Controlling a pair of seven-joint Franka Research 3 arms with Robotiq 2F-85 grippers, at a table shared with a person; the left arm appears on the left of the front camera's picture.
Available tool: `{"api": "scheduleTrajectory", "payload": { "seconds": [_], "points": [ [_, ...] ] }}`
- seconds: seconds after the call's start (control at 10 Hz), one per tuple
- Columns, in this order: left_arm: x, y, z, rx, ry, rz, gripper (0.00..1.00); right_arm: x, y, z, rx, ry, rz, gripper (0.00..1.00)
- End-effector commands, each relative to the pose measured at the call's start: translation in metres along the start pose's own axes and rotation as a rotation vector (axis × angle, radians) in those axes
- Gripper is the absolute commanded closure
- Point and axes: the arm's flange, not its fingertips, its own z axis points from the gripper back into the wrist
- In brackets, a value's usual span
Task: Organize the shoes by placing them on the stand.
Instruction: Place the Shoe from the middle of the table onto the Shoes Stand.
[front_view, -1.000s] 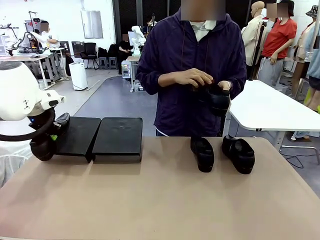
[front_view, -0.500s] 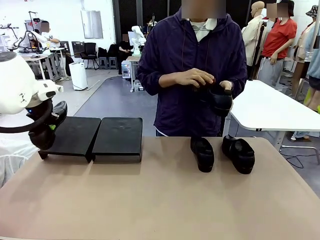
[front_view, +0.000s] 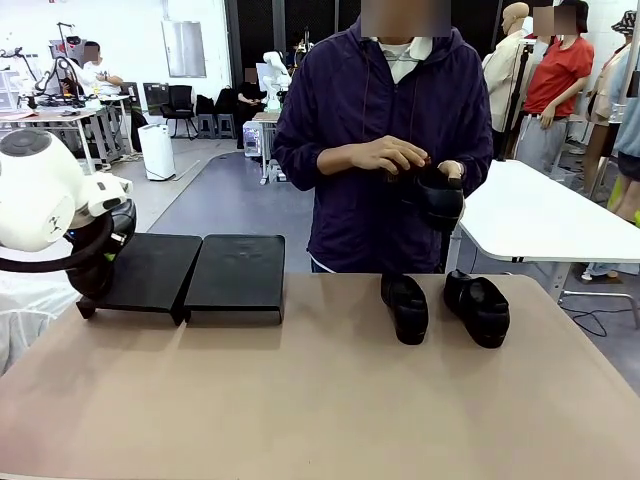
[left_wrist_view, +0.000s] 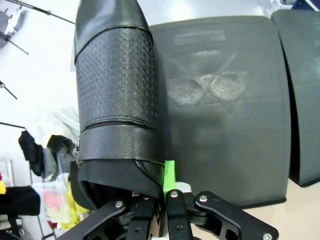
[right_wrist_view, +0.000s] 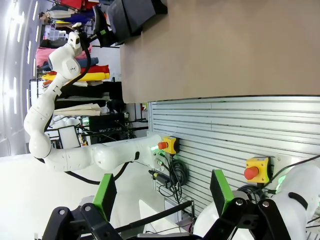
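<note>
My left gripper (front_view: 103, 258) is shut on the heel rim of a glossy black shoe (front_view: 122, 220), holding it in the air at the left edge of the stand's left platform (front_view: 152, 270). In the left wrist view the shoe (left_wrist_view: 117, 95) points away from the gripper (left_wrist_view: 163, 186), with the left platform (left_wrist_view: 225, 115) beside and below it. The stand's right platform (front_view: 237, 272) is bare. Two shoes (front_view: 405, 306) (front_view: 477, 308) lie on the table at the right. The person holds another shoe (front_view: 437, 196) in both hands. My right gripper (right_wrist_view: 162, 192) is open, off the table's side.
The tan tabletop (front_view: 320, 400) is bare in front and in the middle. The person stands at the far edge behind the two shoes. A white table (front_view: 540, 215) stands at the back right. The right wrist view looks at a slatted panel with emergency-stop buttons (right_wrist_view: 257, 170).
My left arm has lifted the shoe higher and shifted slightly toward the stand's left platform. The person's hands and the shoes on the table have stayed put.
</note>
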Motion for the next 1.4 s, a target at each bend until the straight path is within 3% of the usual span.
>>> {"api": "scheduleTrajectory", "payload": {
  "seconds": [0.0, 0.3, 0.4, 0.5, 0.6, 1.1, 1.3],
  "points": [
    [0.012, -0.005, 0.003, 0.000, 0.030, -0.003, 1.00, -0.001, 0.004, 0.002, 0.019, -0.003, 0.025, 0.00],
    [0.011, -0.007, 0.001, 0.006, 0.053, -0.015, 1.00, -0.001, 0.004, 0.002, 0.019, -0.003, 0.025, 0.00],
    [0.011, -0.008, 0.001, -0.008, 0.052, -0.015, 0.74, -0.001, 0.004, 0.002, 0.019, -0.003, 0.025, 0.00],
    [0.011, -0.008, 0.001, -0.008, 0.052, -0.015, 0.17, -0.001, 0.004, 0.002, 0.019, -0.003, 0.025, 0.00],
    [0.012, -0.007, 0.002, -0.007, 0.048, -0.010, 0.00, -0.001, 0.004, 0.002, 0.019, -0.003, 0.025, 0.00],
    [0.012, -0.003, 0.014, -0.010, 0.033, 0.054, 0.00, -0.001, 0.004, 0.002, 0.019, -0.003, 0.025, 0.00],
    [0.012, -0.005, 0.057, -0.056, 0.025, 0.076, 0.00, -0.001, 0.004, 0.002, 0.019, -0.003, 0.025, 0.00]
  ]
}}
